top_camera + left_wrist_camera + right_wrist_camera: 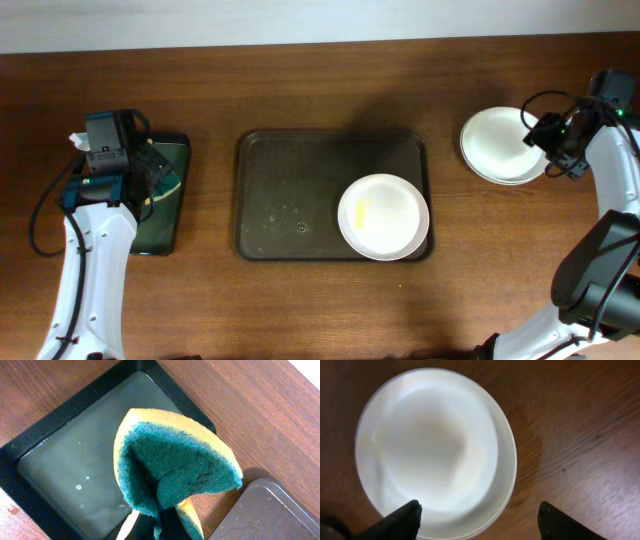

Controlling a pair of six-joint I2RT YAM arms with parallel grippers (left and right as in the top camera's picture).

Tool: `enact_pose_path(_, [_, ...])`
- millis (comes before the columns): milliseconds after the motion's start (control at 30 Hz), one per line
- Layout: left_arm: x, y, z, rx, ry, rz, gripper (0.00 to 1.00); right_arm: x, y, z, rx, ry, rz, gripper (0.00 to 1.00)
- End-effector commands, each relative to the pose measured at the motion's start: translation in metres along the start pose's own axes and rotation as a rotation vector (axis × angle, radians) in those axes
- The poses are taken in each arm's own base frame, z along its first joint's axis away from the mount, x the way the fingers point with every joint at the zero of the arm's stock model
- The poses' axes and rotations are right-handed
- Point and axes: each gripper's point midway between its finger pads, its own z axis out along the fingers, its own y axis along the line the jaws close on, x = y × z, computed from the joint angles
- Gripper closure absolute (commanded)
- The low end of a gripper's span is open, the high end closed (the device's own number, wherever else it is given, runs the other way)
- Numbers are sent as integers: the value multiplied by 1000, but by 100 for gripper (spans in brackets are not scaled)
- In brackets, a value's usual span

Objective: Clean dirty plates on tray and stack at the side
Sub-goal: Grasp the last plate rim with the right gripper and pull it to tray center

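One white plate [384, 216] with a yellow smear lies in the right part of the dark brown tray [290, 195]. Two more white plates are stacked [498, 146] on the table to the right of the tray. They also show in the right wrist view [432, 445]. My right gripper [548, 150] is open over the stack's right edge, with nothing between its fingers [479, 520]. My left gripper [150, 178] is shut on a yellow and green sponge [175, 467], folded, above the small black tray [75, 470].
The narrow black tray [168, 215] lies at the left of the table, wet inside. A corner of the brown tray [270, 510] shows in the left wrist view. Bare wood lies in front of and behind the trays.
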Motion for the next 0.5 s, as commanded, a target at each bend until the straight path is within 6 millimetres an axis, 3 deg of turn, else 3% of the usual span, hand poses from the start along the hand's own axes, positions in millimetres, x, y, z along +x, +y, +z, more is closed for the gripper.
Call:
enact_pose_path(0, [-2,-1,0,10,-1,-11,100,10,19,-20,-52,12,-39,24])
enact_pose_path(100, [-2,-1,0,10,-1,-11,100,37,49,-52,-87,37,-130,24])
enact_pose_path(200, [-2,-1,0,10,-1,-11,100,94,93,-68,-111,140,-347,24])
enact_pose_path(300, [-2,-1,0,10,-1,-11,100,159,136,-62,-134,218,-618,25])
enact_pose_path(367, [-1,-1,0,9,0,-11,100,187,147,-54,-111,232,-710,25])
enact_pose_path(433, [-1,-1,0,9,1,-11,100,213,146,-42,-23,238,-701,26])
enact_pose_path(467, [-1,-1,0,8,2,-11,100,219,144,-39,-9,251,-696,32])
